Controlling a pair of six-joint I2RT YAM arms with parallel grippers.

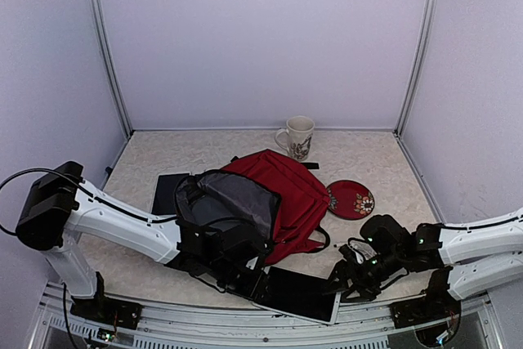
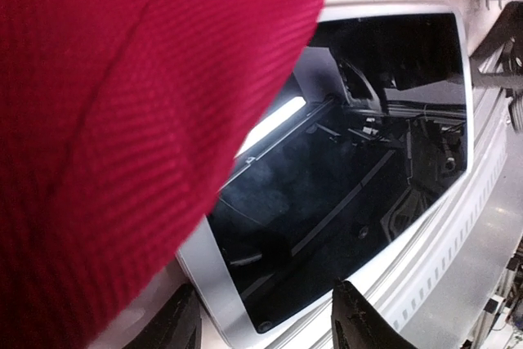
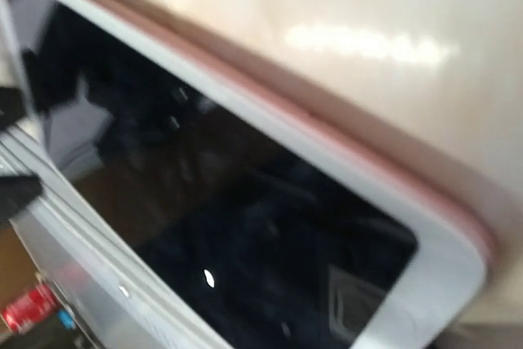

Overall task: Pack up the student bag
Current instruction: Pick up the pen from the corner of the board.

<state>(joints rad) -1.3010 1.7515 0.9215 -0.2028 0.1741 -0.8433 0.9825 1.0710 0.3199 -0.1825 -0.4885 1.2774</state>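
At the middle of the table (image 1: 384,161) you have the student bag (image 1: 286,190), lying just beyond your left gripper (image 2: 265,328). The gripper sits at the bag's near edge, and in the left wrist view red fabric fills the upper left, right above the fingers (image 2: 359,320). Those fingers stand apart on either side of a corner of the white-framed tablet (image 1: 302,292) – whether they touch it you cannot tell. Your right gripper (image 1: 347,275) is well clear of the bag, at the tablet's other end beside a white cable (image 1: 357,251). Its jaws are spread.

The bag lies flat with its long axis running roughly from near-left to far-right. Its grey-lined mouth gapes toward the left arm, and the red body trails off toward the back right.

The tabletop is pale and speckled – a mug (image 1: 298,136) behind the bag, a round red patterned plate (image 1: 350,199) to its right, a flat black item (image 1: 167,192) to its left. Plain lilac walls (image 1: 261,38) close in three sides.
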